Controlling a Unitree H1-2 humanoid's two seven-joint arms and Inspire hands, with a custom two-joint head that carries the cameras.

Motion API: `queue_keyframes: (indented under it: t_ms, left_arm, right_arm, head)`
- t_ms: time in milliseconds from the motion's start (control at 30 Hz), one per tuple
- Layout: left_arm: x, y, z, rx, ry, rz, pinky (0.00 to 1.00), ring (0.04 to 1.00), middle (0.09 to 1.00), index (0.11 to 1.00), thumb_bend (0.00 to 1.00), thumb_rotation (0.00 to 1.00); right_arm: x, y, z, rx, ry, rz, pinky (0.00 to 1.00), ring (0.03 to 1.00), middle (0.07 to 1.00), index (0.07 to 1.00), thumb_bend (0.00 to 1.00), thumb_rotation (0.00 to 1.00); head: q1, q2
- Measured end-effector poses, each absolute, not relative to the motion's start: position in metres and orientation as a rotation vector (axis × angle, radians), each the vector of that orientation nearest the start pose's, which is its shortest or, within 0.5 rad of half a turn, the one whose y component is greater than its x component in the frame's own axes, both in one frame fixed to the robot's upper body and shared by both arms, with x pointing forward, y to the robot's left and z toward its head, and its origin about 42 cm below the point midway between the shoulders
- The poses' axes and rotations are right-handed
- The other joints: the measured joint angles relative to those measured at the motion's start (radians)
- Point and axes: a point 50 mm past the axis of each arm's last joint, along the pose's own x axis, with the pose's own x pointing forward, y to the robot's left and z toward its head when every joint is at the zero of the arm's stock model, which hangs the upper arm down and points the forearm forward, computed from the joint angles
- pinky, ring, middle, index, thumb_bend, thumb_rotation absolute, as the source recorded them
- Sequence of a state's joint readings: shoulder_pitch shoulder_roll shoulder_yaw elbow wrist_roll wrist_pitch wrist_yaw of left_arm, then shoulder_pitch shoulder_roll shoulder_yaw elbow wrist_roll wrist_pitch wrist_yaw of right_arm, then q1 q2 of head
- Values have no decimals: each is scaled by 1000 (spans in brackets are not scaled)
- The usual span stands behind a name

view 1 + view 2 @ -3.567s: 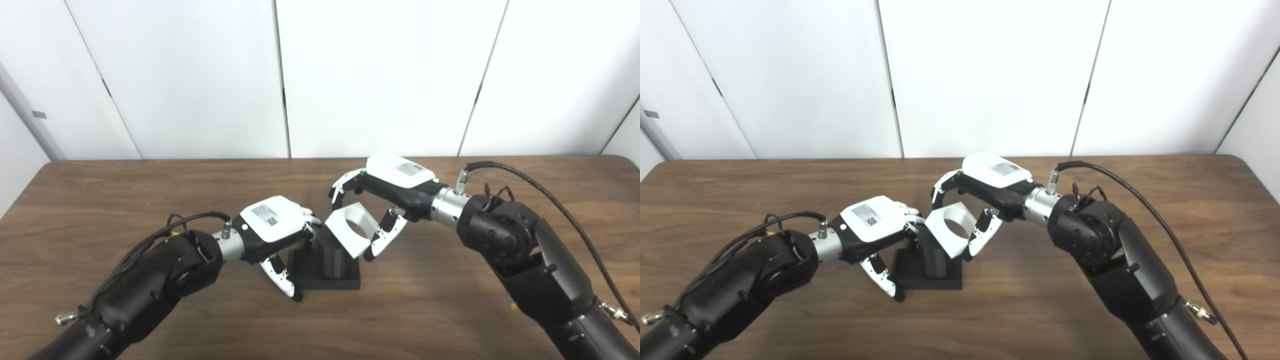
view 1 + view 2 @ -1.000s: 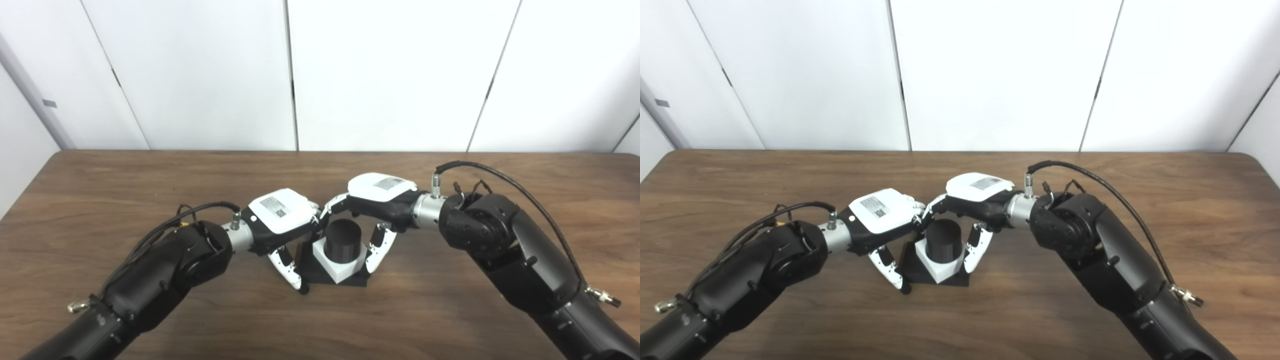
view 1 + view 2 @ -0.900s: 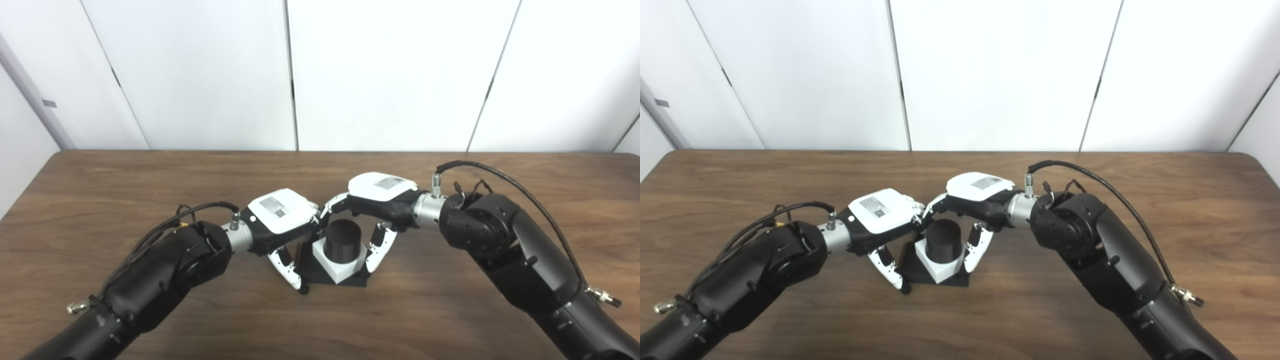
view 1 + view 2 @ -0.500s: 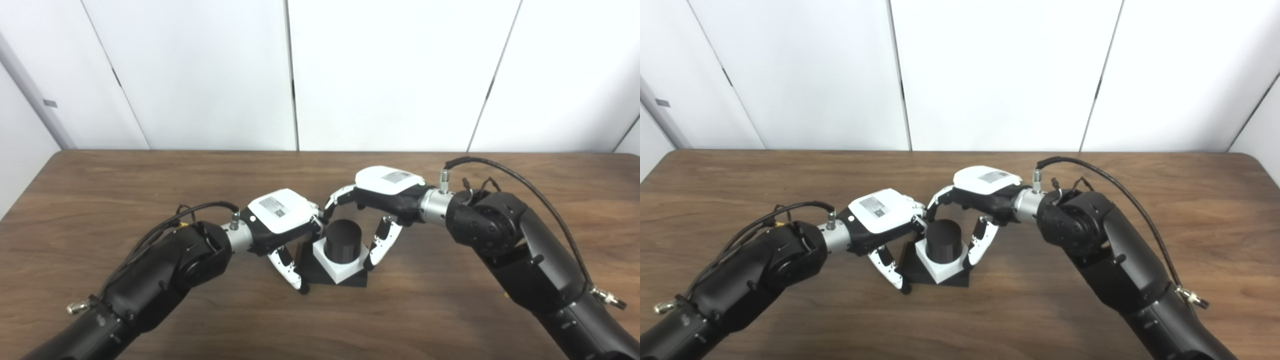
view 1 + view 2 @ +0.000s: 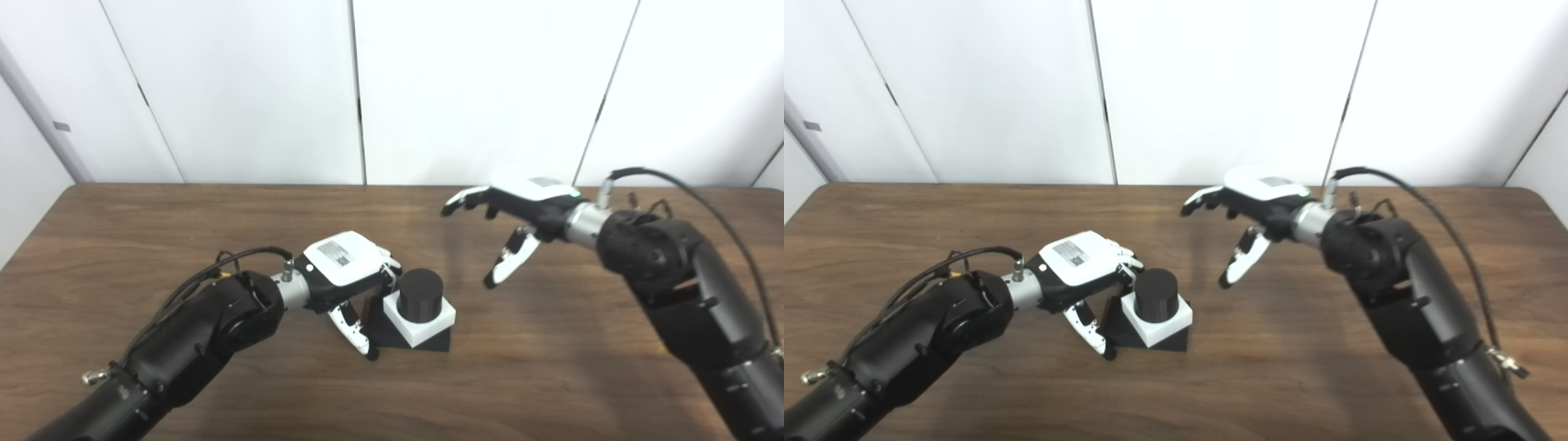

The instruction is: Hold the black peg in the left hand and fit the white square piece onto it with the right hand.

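Beside the left hand (image 5: 343, 269) gripping its base, the black peg (image 5: 420, 295) wears the white square piece (image 5: 421, 317) (seated low); the right hand (image 5: 520, 211), spread empty, should retreat without brushing it.

The white square piece (image 5: 419, 318) sits around the black round peg (image 5: 419, 295), on the peg's black base plate (image 5: 395, 334), near the middle of the brown wooden counter (image 5: 122, 245). The left hand (image 5: 343, 272) is just left of the peg; the right hand (image 5: 514, 211) hangs well apart, farther right.
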State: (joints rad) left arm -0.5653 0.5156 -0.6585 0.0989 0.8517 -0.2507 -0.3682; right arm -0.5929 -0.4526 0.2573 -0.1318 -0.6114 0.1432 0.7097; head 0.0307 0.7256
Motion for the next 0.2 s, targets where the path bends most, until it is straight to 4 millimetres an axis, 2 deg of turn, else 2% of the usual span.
queue_keyframes:
  t_ms: [200]
  left_arm:
    - [391,183,187,1622,-481,-926,865,879,849,484,524,73]
  right_arm:
    - [408,-252,310,-1193,-213,497,665,817,838,777,812,38]
  head:
    - [-5,0]
